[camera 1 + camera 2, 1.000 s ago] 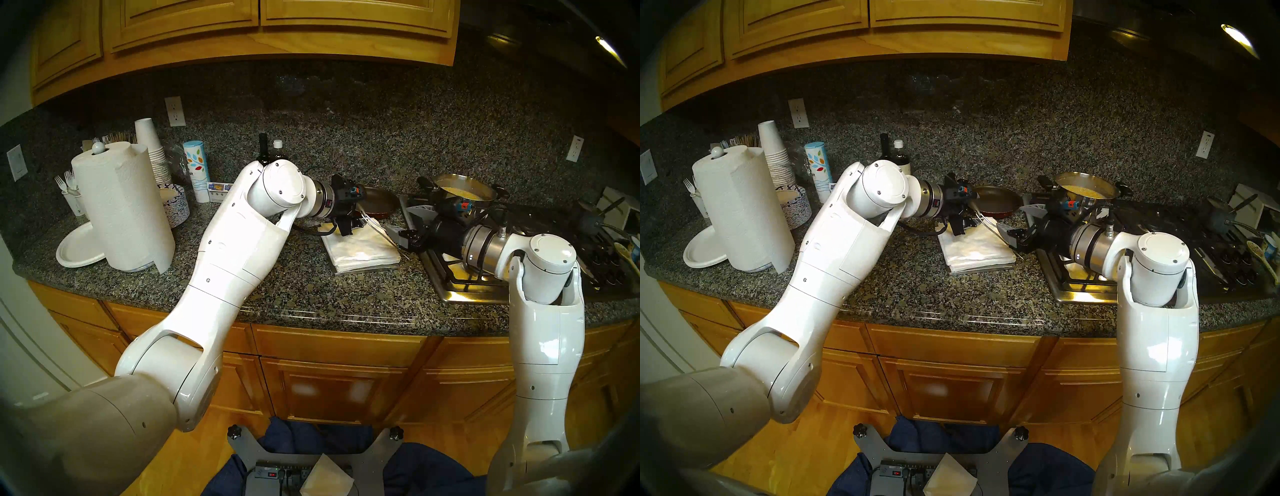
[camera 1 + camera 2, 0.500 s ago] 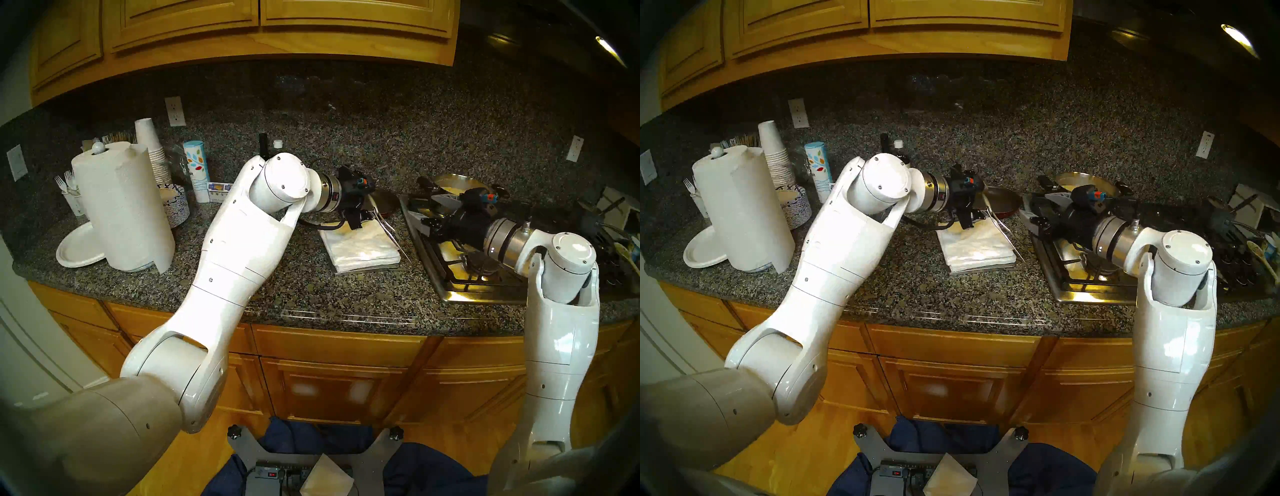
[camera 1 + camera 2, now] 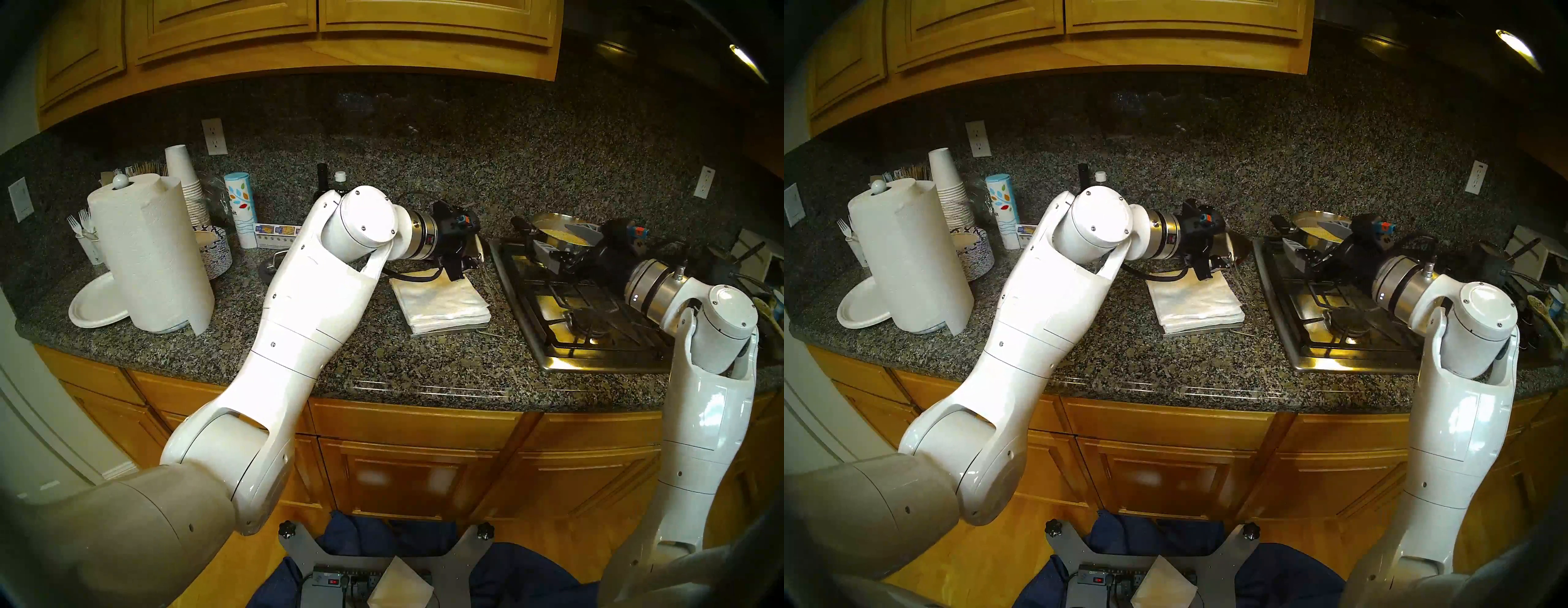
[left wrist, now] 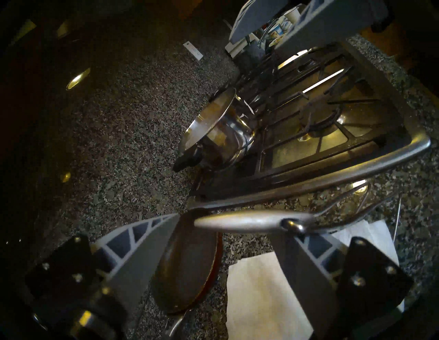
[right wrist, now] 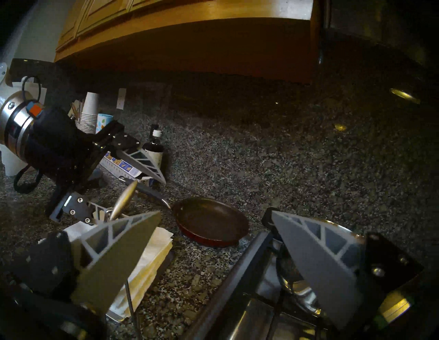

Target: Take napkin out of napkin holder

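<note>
Both of my arms have swung toward the right of the head view since a second ago. My right tool (image 5: 216,213) has pulled away from the napkin stack and now hangs over the stove (image 3: 594,327), near the steel pot (image 4: 221,133), with its two fingers spread wide and nothing between them. My left tool (image 4: 225,228) has risen a little at the far edge of the stack. Its fingers are also parted, not clamped. The wire arm (image 5: 123,199) of the napkin holder (image 3: 445,330) is lifted off the paper, and its flattened tip leans on my lower finger (image 5: 95,210), standing in the gap between the two.

The napkin (image 3: 441,297), white and lightly crinkled, lies as the top sheet of the thick stack, which sits in the holder's flat grey tray on the dark speckled table (image 3: 382,361), just left of the stove. A dark frying pan (image 5: 211,220) sits behind the stack, close to the wall
</note>
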Tool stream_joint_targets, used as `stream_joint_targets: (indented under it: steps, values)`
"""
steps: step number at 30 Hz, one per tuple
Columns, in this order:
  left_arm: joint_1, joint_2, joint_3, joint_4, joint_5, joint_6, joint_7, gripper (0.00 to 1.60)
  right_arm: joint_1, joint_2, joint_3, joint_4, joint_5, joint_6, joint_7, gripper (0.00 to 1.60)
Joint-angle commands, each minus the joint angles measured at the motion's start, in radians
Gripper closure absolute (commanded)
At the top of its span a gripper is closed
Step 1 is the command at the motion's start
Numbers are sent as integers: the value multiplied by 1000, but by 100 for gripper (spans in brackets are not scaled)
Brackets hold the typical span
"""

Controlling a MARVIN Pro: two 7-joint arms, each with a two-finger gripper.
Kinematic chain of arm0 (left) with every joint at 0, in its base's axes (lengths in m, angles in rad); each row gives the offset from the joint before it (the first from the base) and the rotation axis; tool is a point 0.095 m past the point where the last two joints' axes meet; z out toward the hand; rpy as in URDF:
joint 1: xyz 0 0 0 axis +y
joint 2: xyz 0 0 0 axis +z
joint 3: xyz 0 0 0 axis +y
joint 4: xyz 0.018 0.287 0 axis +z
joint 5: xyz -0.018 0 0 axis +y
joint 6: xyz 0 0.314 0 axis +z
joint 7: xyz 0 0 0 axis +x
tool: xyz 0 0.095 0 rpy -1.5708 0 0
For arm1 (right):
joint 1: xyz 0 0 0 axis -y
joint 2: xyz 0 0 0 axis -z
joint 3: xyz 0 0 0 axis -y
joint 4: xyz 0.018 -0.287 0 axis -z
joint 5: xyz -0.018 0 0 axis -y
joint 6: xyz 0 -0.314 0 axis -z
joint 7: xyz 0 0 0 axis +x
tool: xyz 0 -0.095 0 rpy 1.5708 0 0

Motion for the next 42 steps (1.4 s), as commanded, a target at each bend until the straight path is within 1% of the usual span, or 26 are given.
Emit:
stream_joint_targets:
  steps: [1,8,13,15,17,24,29,33,36,37,42]
  values:
    - [-44,-43,0,-42,-19,-2,2,24,18,2,29,-34,13,-4,-3,0]
    - [-26,-60,9,-42,-39,8,-17,22,24,7,47,-31,20,-6,-3,0]
    - [-28,-54,13,-37,-21,16,-9,22,28,8,44,-29,23,-7,0,0]
    - [-34,-37,4,-37,-13,19,-8,23,31,8,40,-29,26,-8,1,0]
    - [-37,-23,-8,-42,-8,23,-6,18,33,9,36,-30,28,-7,4,0]
    - [-37,38,-54,-81,15,41,-7,17,43,-2,11,-31,49,-4,15,0]
    - [-20,78,-78,-114,37,59,-15,14,53,-8,-23,-30,66,0,35,0]
    - [-1,110,-101,-143,47,72,-21,14,57,-19,-64,-31,81,6,57,0]
    - [15,136,-122,-172,48,80,-35,13,60,-27,-101,-35,85,8,69,0]
    - [21,143,-126,-182,48,82,-42,15,62,-26,-110,-36,83,10,72,0]
    - [55,180,-148,-223,30,94,-113,18,82,-28,-133,-16,75,17,67,0]
